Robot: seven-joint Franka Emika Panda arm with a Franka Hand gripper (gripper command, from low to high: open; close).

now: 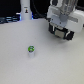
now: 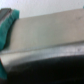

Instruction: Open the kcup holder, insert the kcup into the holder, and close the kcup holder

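Observation:
The kcup (image 1: 31,50), a tiny white pod with a green top, stands upright on the white table (image 1: 45,67) towards the exterior view's left. My gripper (image 1: 61,36) hangs at the upper right of that view, well away from the pod. The dark shape at its lower end is its own black fingers. The wrist view is a blurred close-up of a grey flat surface (image 2: 47,35) with a dark band (image 2: 50,70) beside it and a teal patch (image 2: 6,27) at one edge. The fingers do not show clearly there.
The white upright robot base (image 1: 25,10) stands at the back on the exterior view's left, with dark clutter along the back edge behind it. White tabletop surrounds the pod.

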